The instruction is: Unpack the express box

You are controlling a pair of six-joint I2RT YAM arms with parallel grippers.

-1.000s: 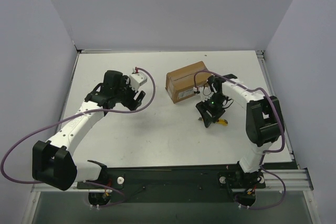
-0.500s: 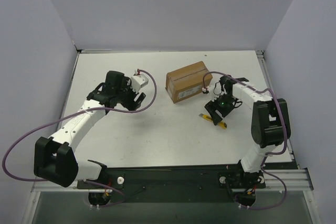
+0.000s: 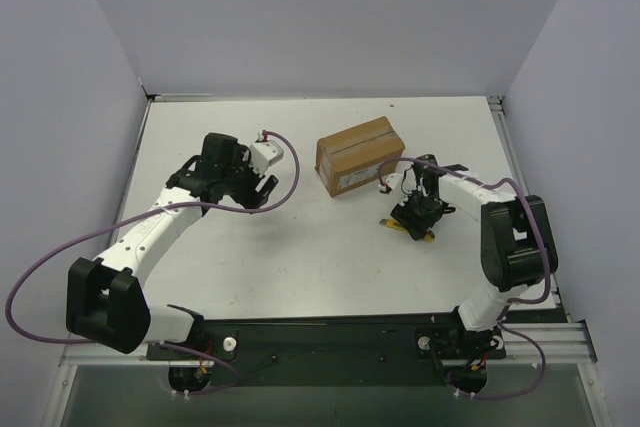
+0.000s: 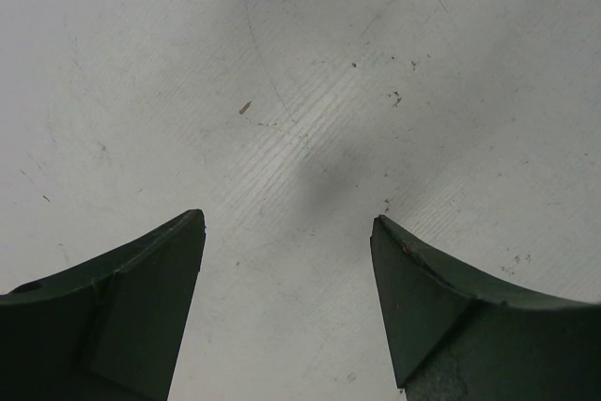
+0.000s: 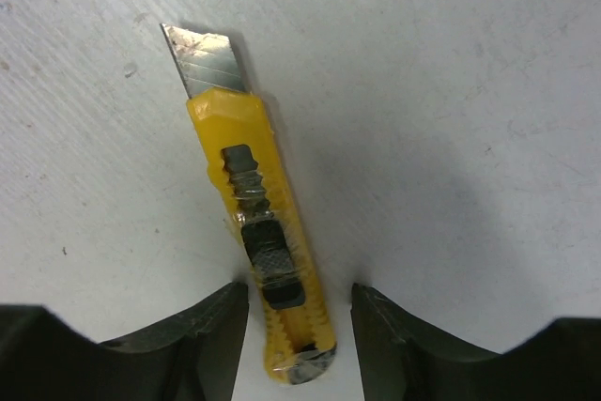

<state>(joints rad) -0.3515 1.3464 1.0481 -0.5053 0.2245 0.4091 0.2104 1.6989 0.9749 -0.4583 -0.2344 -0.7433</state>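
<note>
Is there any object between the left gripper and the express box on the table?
Nothing visible. Only bare table lies between the left gripper and the express box; the yellow utility knife lies to the box's right, between the fingers of the right gripper.

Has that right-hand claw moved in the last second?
Yes. The right gripper shifted right, relative to the express box, and now straddles the yellow knife.

Yellow utility knife [image 5: 246, 204] w/ blade out, flat on scuffed white table [image 3: 320, 257]
</note>
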